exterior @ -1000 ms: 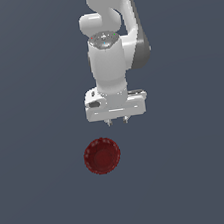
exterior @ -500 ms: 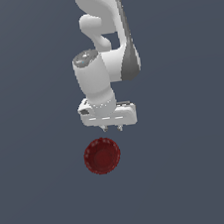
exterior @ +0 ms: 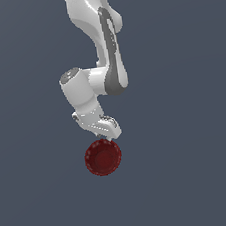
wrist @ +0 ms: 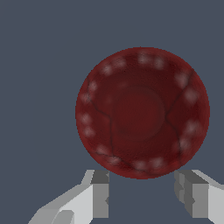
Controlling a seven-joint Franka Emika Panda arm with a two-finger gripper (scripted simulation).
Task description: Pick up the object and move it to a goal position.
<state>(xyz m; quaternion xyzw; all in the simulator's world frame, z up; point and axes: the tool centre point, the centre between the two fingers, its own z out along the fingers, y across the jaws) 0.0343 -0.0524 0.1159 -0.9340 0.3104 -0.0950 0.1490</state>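
The dark red round bowl with a ridged rim lies on the grey surface. My white gripper hangs just above the bowl's far rim, tilted. In the wrist view the bowl fills the middle, and my gripper shows two fingers spread apart, open and empty, at the bowl's near rim. One fingertip and the other stand wider than a part of the rim, not touching it.
The plain dark grey surface lies all around the bowl. The white arm rises above the gripper toward the top of the exterior view. No other objects show.
The arm has swung and lowered, bringing the gripper down and toward the exterior view's left, close over the bowl. The bowl has not moved.
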